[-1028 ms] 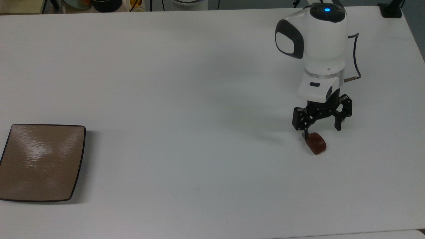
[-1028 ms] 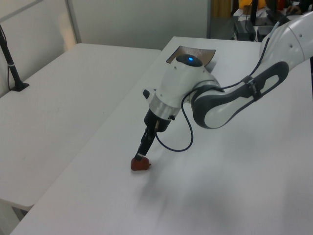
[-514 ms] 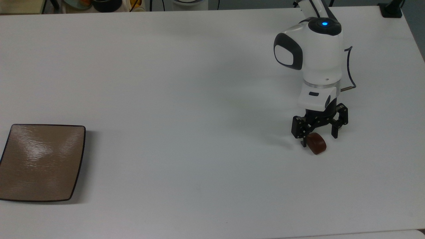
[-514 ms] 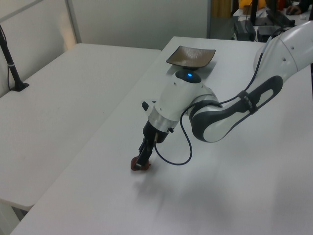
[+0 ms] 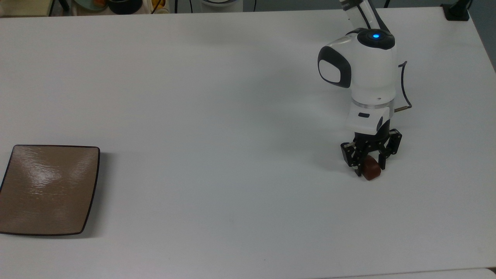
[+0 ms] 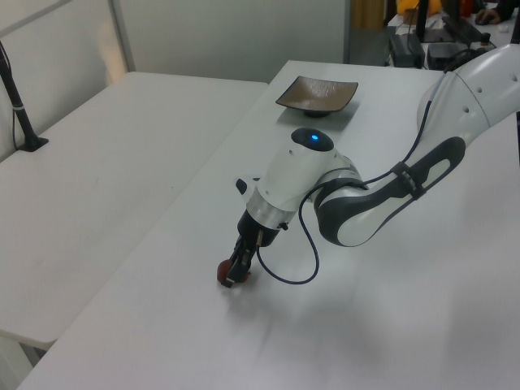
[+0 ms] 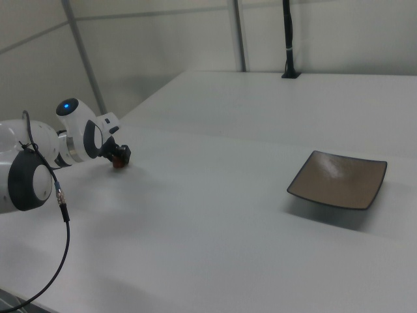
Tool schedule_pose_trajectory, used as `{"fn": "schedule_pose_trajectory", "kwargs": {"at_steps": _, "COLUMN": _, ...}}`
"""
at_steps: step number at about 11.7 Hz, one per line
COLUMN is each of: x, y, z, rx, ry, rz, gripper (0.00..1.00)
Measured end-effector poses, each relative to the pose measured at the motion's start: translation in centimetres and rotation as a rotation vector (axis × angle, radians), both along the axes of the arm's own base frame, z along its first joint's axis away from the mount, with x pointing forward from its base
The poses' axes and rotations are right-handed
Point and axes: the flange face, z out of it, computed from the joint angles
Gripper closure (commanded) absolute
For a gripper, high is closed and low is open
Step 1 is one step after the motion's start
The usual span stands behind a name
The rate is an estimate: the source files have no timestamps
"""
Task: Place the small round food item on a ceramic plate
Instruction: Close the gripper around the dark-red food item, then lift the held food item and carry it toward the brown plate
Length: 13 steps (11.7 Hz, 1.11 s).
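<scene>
End effector point(image 5: 369, 164) down on surface point(image 5: 217, 97), fingers straddling small round food item point(image 5: 372, 170), apparently closing—grasp step; next: pinch firmly, lift, carry to far-left ceramic plate point(image 5: 48, 190).

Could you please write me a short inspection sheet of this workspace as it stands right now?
Surface: white table, bare apart from the job's things.
Job's things: small round food item on the table at the top view's right, not lifted; ceramic plate far off at the top view's left edge, nothing on it.
Clutter: nothing seen on the table; bowls beyond its far edge in the top view.
Claw: down at the table, fingers on either side of the food item; whether they have closed on it is unclear.
Cables: thin black cable looping from the wrist.
Surroundings: a second white table alongside; a black post.
</scene>
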Motion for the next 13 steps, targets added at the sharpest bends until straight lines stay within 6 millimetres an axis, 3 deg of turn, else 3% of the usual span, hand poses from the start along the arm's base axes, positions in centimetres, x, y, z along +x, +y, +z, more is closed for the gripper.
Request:
{"fn": "schedule_pose_trajectory", "kwargs": {"at_steps": 2, "x": 0.1, "y": 0.0, "z": 0.2, "rx": 0.01, "ry": 0.001, "rz": -0.014, "gripper": 0.76}}
{"fn": "schedule_pose_trajectory", "kwargs": {"at_steps": 5, "x": 0.3, "y": 0.2, "z": 1.2, "rx": 0.026, "ry": -0.012, "rz": -0.025, "gripper": 0.76}}
{"fn": "schedule_pose_trajectory", "kwargs": {"at_steps": 8, "x": 0.6, "y": 0.0, "z": 5.1, "rx": 0.054, "ry": -0.054, "rz": -0.031, "gripper": 0.75}}
{"fn": "schedule_pose_trajectory", "kwargs": {"at_steps": 10, "x": 0.7, "y": -1.9, "z": 10.8, "rx": 0.058, "ry": -0.077, "rz": -0.057, "gripper": 0.75}}
{"fn": "schedule_pose_trajectory", "kwargs": {"at_steps": 13, "x": -0.3, "y": -7.5, "z": 21.4, "rx": -0.003, "ry": -0.021, "rz": -0.143, "gripper": 0.75}}
